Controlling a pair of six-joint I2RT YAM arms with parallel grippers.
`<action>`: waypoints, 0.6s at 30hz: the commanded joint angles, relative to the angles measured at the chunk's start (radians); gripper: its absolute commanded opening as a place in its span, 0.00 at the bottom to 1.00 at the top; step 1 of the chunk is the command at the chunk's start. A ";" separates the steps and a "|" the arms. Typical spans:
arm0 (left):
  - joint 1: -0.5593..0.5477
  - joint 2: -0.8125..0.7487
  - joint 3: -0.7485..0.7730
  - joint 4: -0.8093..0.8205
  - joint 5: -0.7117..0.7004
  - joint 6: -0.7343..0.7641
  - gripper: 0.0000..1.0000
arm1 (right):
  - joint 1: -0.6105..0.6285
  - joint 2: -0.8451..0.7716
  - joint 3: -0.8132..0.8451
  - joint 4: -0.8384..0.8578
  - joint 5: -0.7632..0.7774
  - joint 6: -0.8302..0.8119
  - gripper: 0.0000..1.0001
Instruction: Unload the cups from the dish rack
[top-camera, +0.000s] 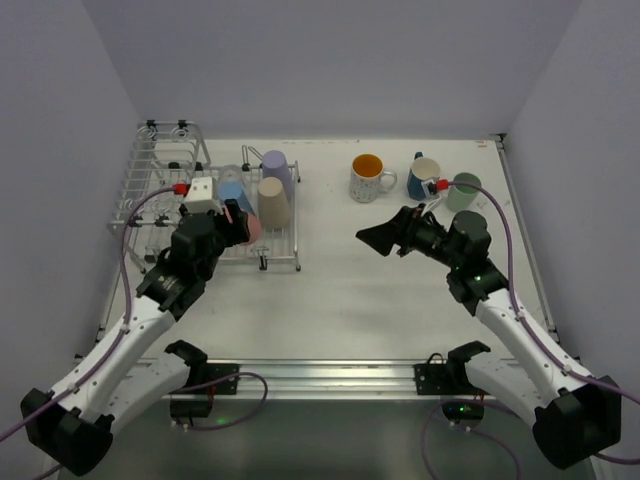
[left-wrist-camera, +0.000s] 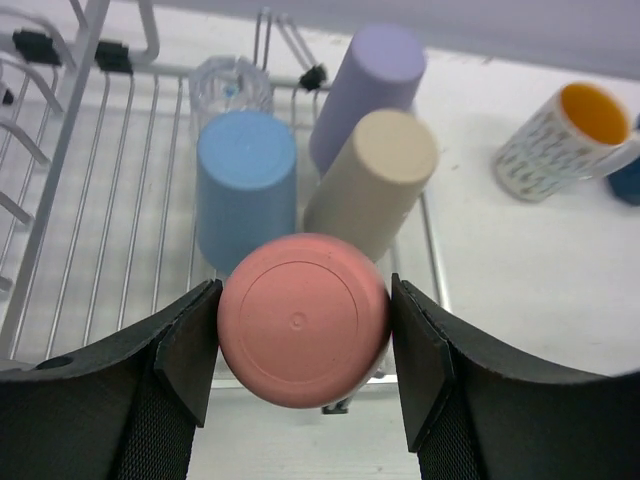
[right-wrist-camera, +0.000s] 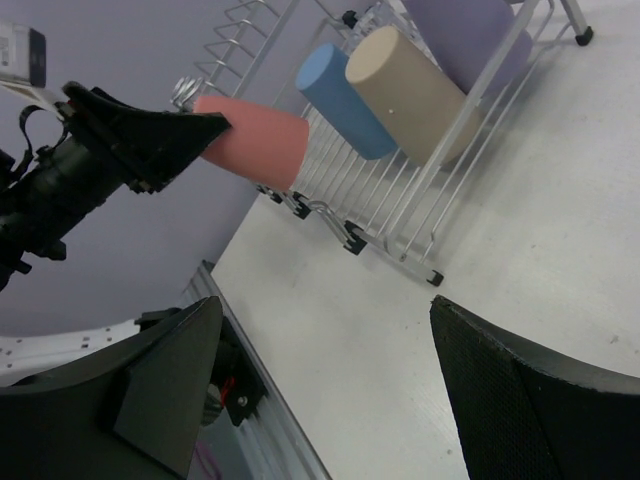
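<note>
My left gripper (top-camera: 240, 225) (left-wrist-camera: 303, 300) is shut on an upside-down pink cup (left-wrist-camera: 303, 320) (top-camera: 252, 228) at the front edge of the wire dish rack (top-camera: 150, 180) (left-wrist-camera: 100, 230). Behind it on the rack stand a blue cup (left-wrist-camera: 245, 185), a beige cup (left-wrist-camera: 375, 185) and a lilac cup (left-wrist-camera: 370, 85), all upside down. The right wrist view also shows the pink cup (right-wrist-camera: 255, 140) between the left fingers (right-wrist-camera: 150, 140). My right gripper (top-camera: 375, 240) (right-wrist-camera: 325, 310) is open and empty over the table, right of the rack.
A clear glass (left-wrist-camera: 230, 85) stands on the rack behind the blue cup. On the table at the back right stand a white speckled orange-lined mug (top-camera: 368, 178), a dark blue mug (top-camera: 422, 178) and a mint cup (top-camera: 463, 190). The taller basket section (top-camera: 165, 145) is at the rack's far left.
</note>
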 joint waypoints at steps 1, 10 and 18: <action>-0.002 -0.097 0.077 -0.022 0.113 -0.043 0.59 | 0.029 0.001 0.006 0.101 -0.022 0.062 0.87; -0.002 -0.233 -0.075 0.471 0.547 -0.325 0.59 | 0.200 0.150 0.017 0.459 -0.068 0.241 0.87; -0.002 -0.154 -0.173 0.790 0.727 -0.508 0.64 | 0.247 0.258 0.091 0.651 -0.085 0.295 0.87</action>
